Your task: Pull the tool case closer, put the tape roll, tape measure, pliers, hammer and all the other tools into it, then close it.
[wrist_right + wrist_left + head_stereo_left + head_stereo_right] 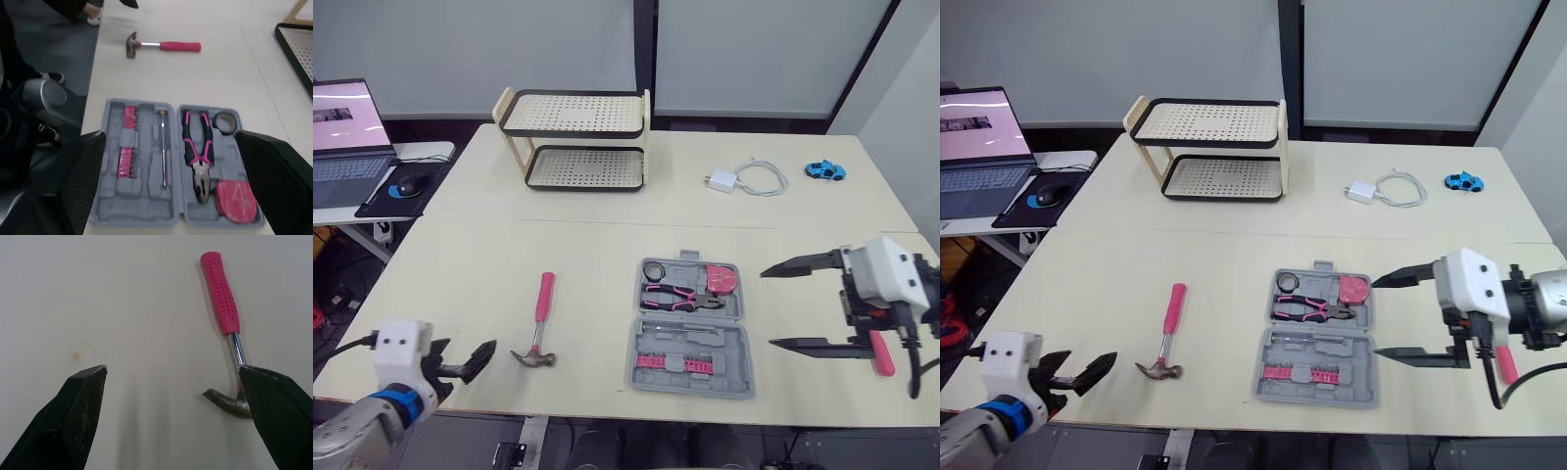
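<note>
- The open tool case (724, 357) sits near the table's (607, 245) front edge, with the tape roll (653, 270), pliers (680, 294) and tape measure (722, 280) seated inside.
- The hammer (540, 318) lies at the case's 9 o'clock.
- The left gripper (172, 368), spread wide, hovers at the hammer's 8 o'clock; the right gripper (768, 307), equally wide, is at the case's 3 o'clock.

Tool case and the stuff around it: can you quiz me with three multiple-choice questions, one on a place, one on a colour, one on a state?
1. Where is the hammer?
A) in the case
B) on the table, left of the case
C) on the rack

2. What colour is the hammer's handle?
A) pink
B) blue
C) yellow

3. The case is:
A) shut
B) standing on edge
C) open flat

Answers: 1 B, the hammer lies on bare table, apart from the case. 2 A, the grip is pink above a metal shank. 3 C, both halves lie flat, with the pliers showing inside.
</note>
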`<state>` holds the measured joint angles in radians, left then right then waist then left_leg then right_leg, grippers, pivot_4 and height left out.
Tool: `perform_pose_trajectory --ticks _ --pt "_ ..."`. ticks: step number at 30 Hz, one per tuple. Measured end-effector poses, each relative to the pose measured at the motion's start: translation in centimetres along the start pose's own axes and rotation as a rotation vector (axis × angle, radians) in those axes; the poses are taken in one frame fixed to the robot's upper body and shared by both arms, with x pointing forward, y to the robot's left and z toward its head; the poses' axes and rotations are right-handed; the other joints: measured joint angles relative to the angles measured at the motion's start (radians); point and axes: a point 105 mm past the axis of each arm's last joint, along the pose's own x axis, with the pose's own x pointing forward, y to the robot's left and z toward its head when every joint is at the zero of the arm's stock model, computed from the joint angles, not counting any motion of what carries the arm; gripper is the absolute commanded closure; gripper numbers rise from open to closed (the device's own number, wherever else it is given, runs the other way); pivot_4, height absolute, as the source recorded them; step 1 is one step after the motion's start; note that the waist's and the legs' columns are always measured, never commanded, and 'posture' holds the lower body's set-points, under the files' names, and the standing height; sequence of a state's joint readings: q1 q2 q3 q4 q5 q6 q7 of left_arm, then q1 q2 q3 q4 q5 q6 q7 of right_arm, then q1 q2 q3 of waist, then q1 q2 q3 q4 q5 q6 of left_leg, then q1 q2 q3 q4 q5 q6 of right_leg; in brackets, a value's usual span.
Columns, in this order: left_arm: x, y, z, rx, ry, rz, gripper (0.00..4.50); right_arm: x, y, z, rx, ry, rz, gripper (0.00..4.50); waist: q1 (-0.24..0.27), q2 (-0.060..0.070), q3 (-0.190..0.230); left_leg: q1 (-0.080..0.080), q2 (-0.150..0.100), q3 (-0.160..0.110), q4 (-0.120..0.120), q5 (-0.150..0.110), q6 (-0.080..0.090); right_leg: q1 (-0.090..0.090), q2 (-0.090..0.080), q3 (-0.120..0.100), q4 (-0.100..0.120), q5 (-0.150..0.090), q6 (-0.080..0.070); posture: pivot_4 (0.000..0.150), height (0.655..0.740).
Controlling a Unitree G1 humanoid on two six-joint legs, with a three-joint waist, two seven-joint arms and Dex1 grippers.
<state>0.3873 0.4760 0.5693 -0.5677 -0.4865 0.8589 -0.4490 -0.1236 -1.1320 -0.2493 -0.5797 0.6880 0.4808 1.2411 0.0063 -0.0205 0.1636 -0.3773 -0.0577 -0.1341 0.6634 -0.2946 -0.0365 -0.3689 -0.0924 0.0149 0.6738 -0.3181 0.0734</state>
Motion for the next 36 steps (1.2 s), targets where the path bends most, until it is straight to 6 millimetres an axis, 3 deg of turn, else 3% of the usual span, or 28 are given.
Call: perform_pose_trajectory --ticks 7,17,20,31,36 --pt "3.4 -4.1 -0.6 -0.024 0.012 -0.017 0.04 1.5 -0.1 0.1 0.015 -0.024 0.065 0.00 -0.004 0.000 0.000 0.000 0.001 0.000 0.000 0.000 0.000 -0.001 0.001 0.000 0.001 0.000 0.000 0.150 0.7400" --pt "8.2 -6.4 -1.3 -0.033 0.077 0.029 0.04 2.0 -0.1 0.1 0.028 -0.029 0.087 0.00 -0.004 0.000 0.000 -0.001 0.000 0.000 0.001 0.000 -0.001 -0.002 0.001 0.000 0.002 0.000 0.000 0.150 0.7400" --pt "8.6 -6.8 -1.1 -0.018 0.086 0.036 0.62 2.1 0.1 0.0 0.038 -0.025 0.092 0.00 -0.004 0.000 0.000 -0.001 0.000 0.001 0.001 0.001 -0.002 -0.003 0.001 0.000 0.002 0.000 0.000 0.150 0.7400" --pt "8.0 -6.9 -1.9 0.016 0.129 0.056 4.04 2.2 0.3 -0.1 0.054 -0.016 0.086 0.00 -0.004 0.001 -0.001 -0.001 0.000 0.001 0.001 0.001 -0.001 -0.002 0.001 0.001 0.002 0.000 0.000 0.150 0.7400" --pt "7.2 -7.5 -2.3 0.035 0.147 0.027 4.17 2.2 0.3 -0.1 0.060 -0.014 0.084 0.00 -0.004 0.001 -0.001 -0.001 0.000 0.001 0.001 0.001 -0.001 -0.003 0.001 0.001 0.002 0.000 0.000 0.150 0.7400"
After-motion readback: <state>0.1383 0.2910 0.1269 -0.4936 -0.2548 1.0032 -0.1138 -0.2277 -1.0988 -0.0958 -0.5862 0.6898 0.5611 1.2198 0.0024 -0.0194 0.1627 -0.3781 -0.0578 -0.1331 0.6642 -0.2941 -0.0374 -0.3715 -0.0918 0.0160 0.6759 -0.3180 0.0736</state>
